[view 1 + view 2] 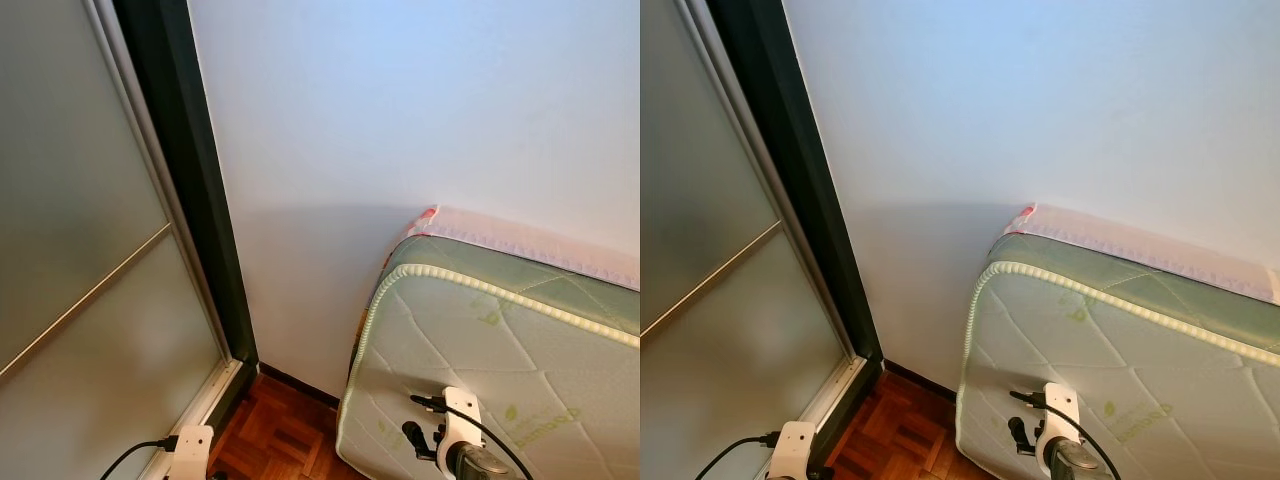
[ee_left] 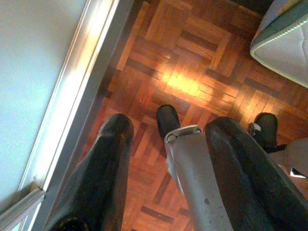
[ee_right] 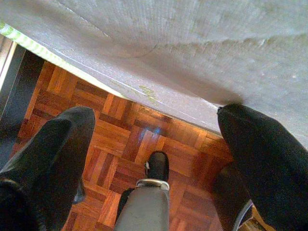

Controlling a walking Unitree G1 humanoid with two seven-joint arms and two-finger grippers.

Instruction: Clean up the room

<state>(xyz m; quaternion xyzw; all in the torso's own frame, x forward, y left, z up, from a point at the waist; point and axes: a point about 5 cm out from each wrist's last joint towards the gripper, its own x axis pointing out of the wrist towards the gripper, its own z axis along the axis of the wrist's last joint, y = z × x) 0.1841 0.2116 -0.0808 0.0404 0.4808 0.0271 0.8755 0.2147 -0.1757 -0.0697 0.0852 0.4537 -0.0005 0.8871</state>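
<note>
Mattress leans against the white wall as I hold both left gripper and right gripper spread wide and empty above parquet floor.

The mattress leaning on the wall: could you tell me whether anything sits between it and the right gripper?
Nothing visible does. The right gripper hangs open over bare parquet floor, with the mattress right beside it and one finger at the mattress face.

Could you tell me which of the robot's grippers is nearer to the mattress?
The right gripper: it hangs right beside the mattress face. The left gripper hangs over the parquet floor by the sliding door.
</note>
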